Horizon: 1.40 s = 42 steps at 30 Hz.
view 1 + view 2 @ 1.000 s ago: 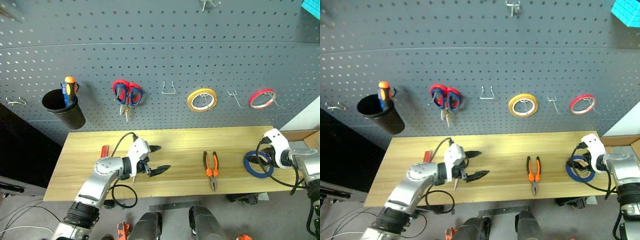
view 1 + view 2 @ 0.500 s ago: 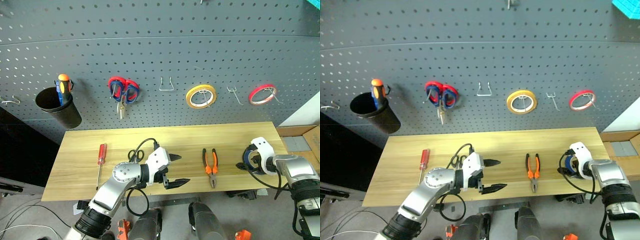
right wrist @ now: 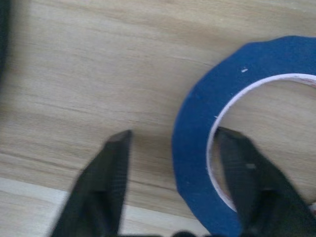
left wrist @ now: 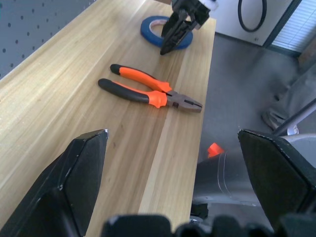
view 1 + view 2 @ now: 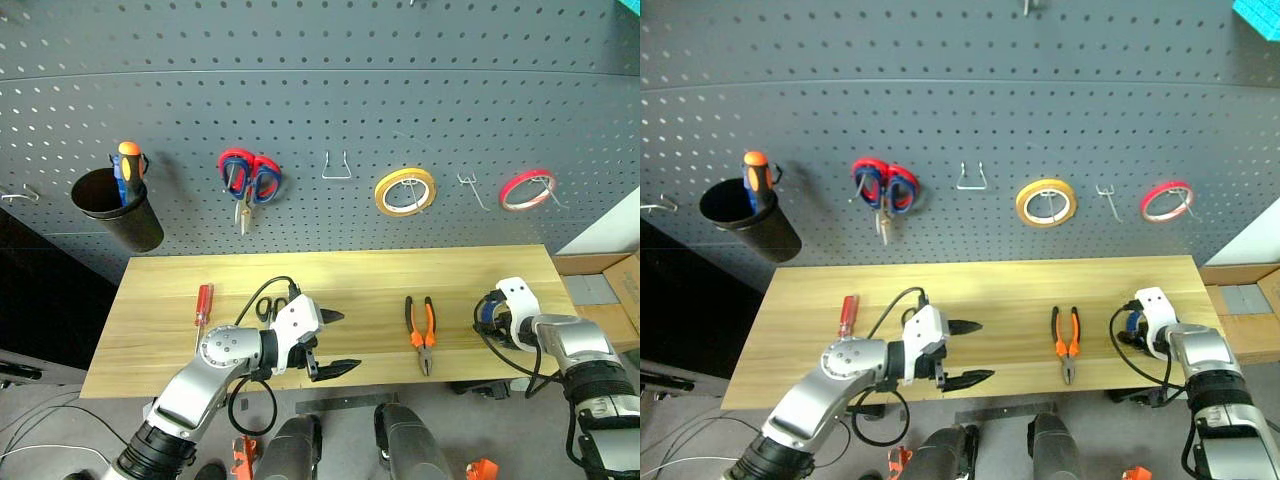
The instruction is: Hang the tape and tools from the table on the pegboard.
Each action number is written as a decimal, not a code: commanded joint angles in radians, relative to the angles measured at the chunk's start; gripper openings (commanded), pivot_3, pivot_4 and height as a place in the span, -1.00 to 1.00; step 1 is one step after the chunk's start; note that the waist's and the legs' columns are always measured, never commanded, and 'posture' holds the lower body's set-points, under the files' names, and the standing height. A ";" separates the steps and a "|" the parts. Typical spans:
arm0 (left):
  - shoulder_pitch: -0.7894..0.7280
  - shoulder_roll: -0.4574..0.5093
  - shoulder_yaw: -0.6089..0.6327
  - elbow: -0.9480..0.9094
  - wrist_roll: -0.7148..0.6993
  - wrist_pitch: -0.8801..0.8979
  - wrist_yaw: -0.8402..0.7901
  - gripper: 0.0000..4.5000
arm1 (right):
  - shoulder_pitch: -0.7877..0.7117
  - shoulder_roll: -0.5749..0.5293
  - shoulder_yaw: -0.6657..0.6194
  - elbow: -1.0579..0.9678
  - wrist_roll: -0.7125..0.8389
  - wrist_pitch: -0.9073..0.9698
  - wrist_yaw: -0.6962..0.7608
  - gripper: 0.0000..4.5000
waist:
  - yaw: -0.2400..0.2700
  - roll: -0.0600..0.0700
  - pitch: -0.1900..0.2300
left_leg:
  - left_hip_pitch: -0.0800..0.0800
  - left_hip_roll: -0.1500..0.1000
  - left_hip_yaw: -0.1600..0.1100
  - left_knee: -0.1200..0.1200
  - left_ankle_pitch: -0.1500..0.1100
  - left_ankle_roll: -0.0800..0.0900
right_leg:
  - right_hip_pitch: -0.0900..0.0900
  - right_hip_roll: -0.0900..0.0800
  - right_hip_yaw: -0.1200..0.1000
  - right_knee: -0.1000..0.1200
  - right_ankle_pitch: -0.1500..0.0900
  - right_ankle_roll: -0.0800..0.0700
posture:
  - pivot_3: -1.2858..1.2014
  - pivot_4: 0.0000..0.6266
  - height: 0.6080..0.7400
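Blue tape [image 3: 197,163] lies flat on the light wooden desk [image 5: 380,275], near its right end. The right gripper [image 3: 170,148] is down over the ring's near band, one black finger [image 3: 111,173] on bare wood outside the ring and the other inside its hole; the jaws straddle the band with a gap still showing on the outer side, so they are not clenched on it. In the left wrist view the same gripper [image 4: 180,27] stands tip-down at the tape's edge.

Orange-and-black pliers [image 5: 422,332] lie to the left of the tape, apart from it, nose toward the desk's front edge. Farther left, the left gripper [image 5: 330,342] hovers over the front part of the desk with its jaws spread wide and grasping nothing. Black-handled scissors [image 5: 268,306] lie just behind that arm's wrist, partly covered by it. A red-handled screwdriver [image 5: 203,307] lies near the desk's left end.

Behind the desk, the dark grey pegboard [image 5: 320,90] carries a black cup [image 5: 112,208] holding an orange-topped screwdriver [image 5: 128,170], red-and-blue scissors [image 5: 250,180], a bare metal hook [image 5: 336,170], a yellow tape ring [image 5: 405,192] and a red tape ring [image 5: 527,190].
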 commanded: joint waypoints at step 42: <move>-0.121 -0.201 0.145 0.154 -0.051 -0.338 0.119 1.00 | 0.009 0.028 -0.045 -0.987 0.241 -0.030 -0.216 -0.85 | -0.093 0.007 0.018 | -0.019 0.000 0.012 0.011 0.004 0.002 | -0.018 -0.001 0.007 0.000 0.010 0.011 | -0.18 -0.28 1.00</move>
